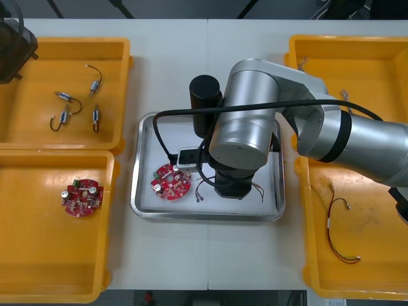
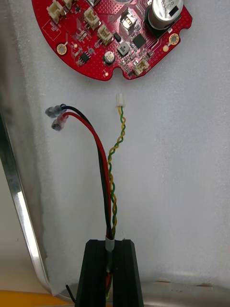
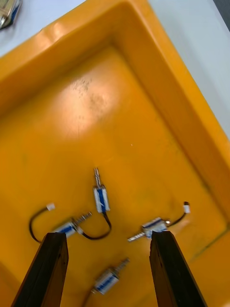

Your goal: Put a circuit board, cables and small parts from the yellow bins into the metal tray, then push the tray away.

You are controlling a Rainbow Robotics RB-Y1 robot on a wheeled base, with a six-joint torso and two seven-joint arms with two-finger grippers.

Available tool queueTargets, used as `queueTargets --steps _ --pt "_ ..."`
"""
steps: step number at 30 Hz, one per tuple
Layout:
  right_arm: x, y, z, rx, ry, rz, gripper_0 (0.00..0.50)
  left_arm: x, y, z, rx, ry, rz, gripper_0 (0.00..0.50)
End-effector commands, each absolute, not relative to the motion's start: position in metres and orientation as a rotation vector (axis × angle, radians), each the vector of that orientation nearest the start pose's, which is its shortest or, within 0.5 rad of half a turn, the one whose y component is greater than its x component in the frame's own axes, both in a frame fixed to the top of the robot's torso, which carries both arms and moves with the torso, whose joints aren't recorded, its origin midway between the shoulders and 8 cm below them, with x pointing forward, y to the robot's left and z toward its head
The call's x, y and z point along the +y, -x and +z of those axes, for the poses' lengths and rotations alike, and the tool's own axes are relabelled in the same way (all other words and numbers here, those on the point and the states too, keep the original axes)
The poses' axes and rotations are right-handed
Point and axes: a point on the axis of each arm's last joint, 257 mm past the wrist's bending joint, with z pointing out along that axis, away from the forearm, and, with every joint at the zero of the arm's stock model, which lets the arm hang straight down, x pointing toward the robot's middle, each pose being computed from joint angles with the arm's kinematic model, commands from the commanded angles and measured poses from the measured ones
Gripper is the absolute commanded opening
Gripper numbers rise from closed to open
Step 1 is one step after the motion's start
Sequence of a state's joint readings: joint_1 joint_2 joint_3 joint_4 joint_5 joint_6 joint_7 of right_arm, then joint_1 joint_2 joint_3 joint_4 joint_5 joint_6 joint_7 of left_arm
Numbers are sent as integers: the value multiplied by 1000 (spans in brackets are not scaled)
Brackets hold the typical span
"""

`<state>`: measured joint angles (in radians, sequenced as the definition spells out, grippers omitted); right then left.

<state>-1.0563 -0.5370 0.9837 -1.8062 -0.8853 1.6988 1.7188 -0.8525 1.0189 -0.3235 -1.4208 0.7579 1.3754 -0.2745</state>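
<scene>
— The rim of the metal tray point(image 1: 210, 217) is gleaming like polished steel, while its white lining point(image 2: 182, 182) is looking matt and faintly grainy.

— The yellow bin point(image 3: 158, 62) is shining like smooth plastic. The cables point(image 2: 102, 163) are showing glossy plastic sheaths, and the right gripper point(image 2: 110, 243) is looking matt black.

— The small metal parts point(image 3: 101, 198) are glinting.

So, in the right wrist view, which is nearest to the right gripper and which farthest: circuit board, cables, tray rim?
1. Cables, held in the right gripper.
2. Tray rim, off to the gripper's side.
3. Circuit board, beyond the cables' free ends.
</scene>
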Motion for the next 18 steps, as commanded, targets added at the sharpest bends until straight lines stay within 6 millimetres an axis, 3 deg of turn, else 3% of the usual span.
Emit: queueTargets --steps 1,7,12,13,15,18 --pt "-28 -405 -242 2070 1968 -291 0 410 -612 -48 1979 1247 -284 500" --pt "-26 -413 -258 2020 1949 -300 0 400 -630 -54 2019 1180 -259 500" --pt "-29 -415 -271 2012 1937 -299 0 378 -652 -68 2028 1132 -278 500" --pt "-30 -415 -273 2007 1935 -300 20 374 -655 -71 2031 1117 -264 500" --pt "-30 -416 -277 2003 1928 -303 82 371 -657 -80 2043 1097 -236 500" --pt "-31 -416 -285 1993 1922 -297 349 366 -659 -94 2077 1041 -188 500"
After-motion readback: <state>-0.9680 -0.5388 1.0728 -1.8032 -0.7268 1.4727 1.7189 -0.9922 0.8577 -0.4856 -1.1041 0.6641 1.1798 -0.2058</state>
